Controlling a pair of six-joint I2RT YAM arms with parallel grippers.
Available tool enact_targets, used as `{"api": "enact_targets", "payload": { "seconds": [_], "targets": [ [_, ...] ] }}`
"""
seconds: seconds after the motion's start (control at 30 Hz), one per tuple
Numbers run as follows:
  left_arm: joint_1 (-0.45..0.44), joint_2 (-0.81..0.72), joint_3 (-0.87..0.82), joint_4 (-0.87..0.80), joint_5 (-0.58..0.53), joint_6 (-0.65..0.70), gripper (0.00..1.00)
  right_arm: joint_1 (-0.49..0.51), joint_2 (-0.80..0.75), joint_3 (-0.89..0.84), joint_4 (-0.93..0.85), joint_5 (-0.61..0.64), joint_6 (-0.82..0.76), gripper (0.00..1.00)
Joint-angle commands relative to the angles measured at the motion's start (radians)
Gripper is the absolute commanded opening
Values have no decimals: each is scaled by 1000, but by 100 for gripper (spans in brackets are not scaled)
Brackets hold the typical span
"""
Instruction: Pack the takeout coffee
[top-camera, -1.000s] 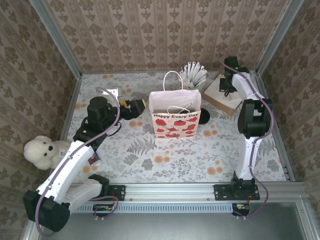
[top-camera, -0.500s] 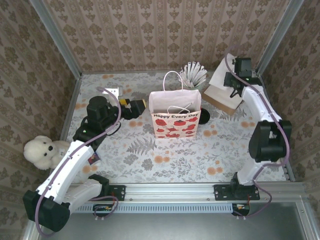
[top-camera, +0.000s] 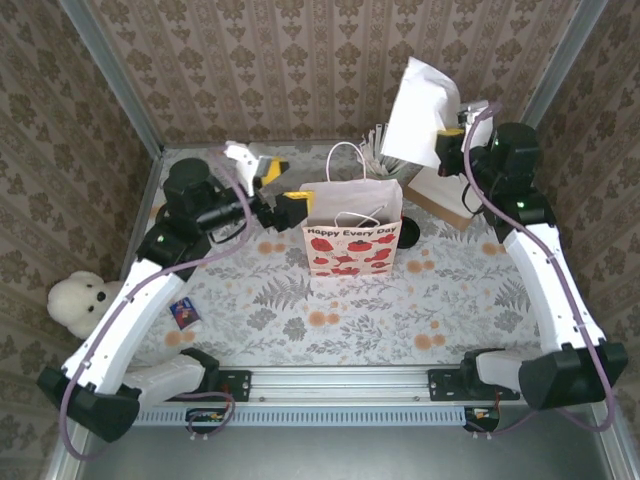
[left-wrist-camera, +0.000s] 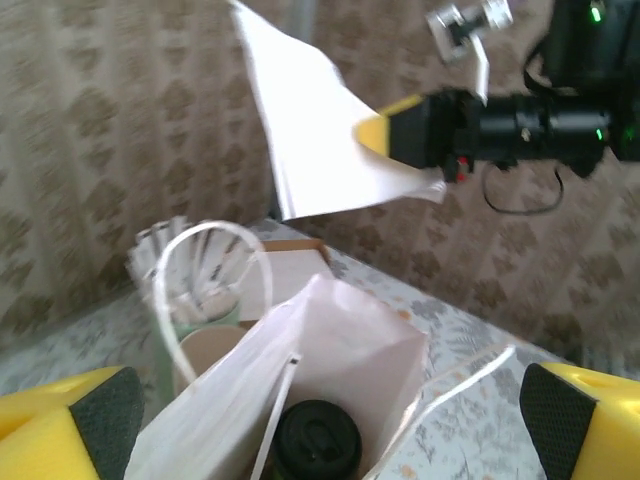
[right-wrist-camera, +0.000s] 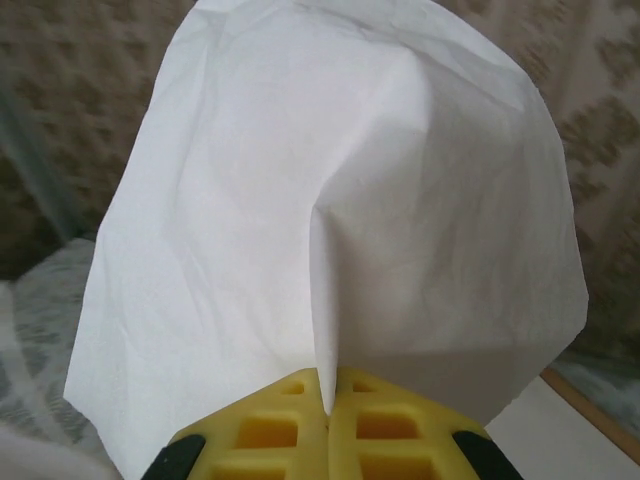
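The takeout coffee (left-wrist-camera: 318, 440) stands inside the red-and-white paper bag (top-camera: 352, 232), and its round black lid shows at the bottom of the bag (left-wrist-camera: 340, 350) in the left wrist view. My left gripper (top-camera: 283, 190) hangs open at the bag's left rim, with its yellow fingers (left-wrist-camera: 70, 425) wide apart on either side of the bag's mouth. My right gripper (top-camera: 447, 146) is raised behind and right of the bag, shut on a white paper napkin (top-camera: 420, 110). The napkin (right-wrist-camera: 330, 220) fans out above the right gripper (right-wrist-camera: 328, 410). From the left wrist, that napkin (left-wrist-camera: 310, 140) hangs high beyond the bag.
A green holder of white-wrapped sticks (top-camera: 386, 150) stands just behind the bag. A wooden box of napkins (top-camera: 445, 192) sits at the back right. A black lid (top-camera: 409, 233) lies by the bag's right side. A white plush toy (top-camera: 85, 305) and a small card (top-camera: 183, 311) lie at the left.
The right arm has lifted the napkin off the wooden box and swung it up and left toward the bag. The left arm has risen, its open gripper now at the bag's rim.
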Motion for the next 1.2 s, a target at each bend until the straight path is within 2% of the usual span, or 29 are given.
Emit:
{"api": "enact_targets", "payload": {
  "seconds": [0.0, 0.07, 0.17, 0.27, 0.33, 0.4, 0.5, 0.6, 0.93, 1.07, 1.13, 1.17],
  "targets": [
    [-50, 79, 100, -78, 91, 202, 100, 78, -19, 47, -61, -115, -94, 0],
    [-73, 115, 150, -75, 99, 244, 100, 138, -18, 66, -102, -133, -162, 0],
    [-94, 137, 241, -158, 60, 372, 100, 218, -21, 69, -120, -138, -261, 0],
    [-87, 79, 222, -131, 9, 485, 100, 284, -7, 98, -173, -125, -350, 0],
    [-83, 30, 185, -119, 58, 584, 100, 322, 12, 136, -230, -110, -407, 0],
    [-89, 22, 211, -207, 97, 722, 100, 351, 27, 162, -264, -109, -458, 0],
    [-96, 51, 265, -287, 36, 845, 100, 378, 41, 179, -275, -128, -524, 0],
    [-96, 99, 331, -348, 4, 949, 100, 397, 53, 194, -275, -143, -583, 0],
    [-96, 372, 717, -778, 5, 1214, 97, 431, 83, 272, -344, -253, -683, 0],
    [-91, 444, 797, -867, -68, 1262, 88, 430, 66, 275, -345, -299, -695, 0],
    [-72, 459, 813, -888, -79, 1268, 74, 425, 58, 273, -345, -289, -710, 0],
    [-51, 458, 814, -890, -65, 1260, 64, 418, 53, 277, -379, -286, -716, 0]
  ]
}}
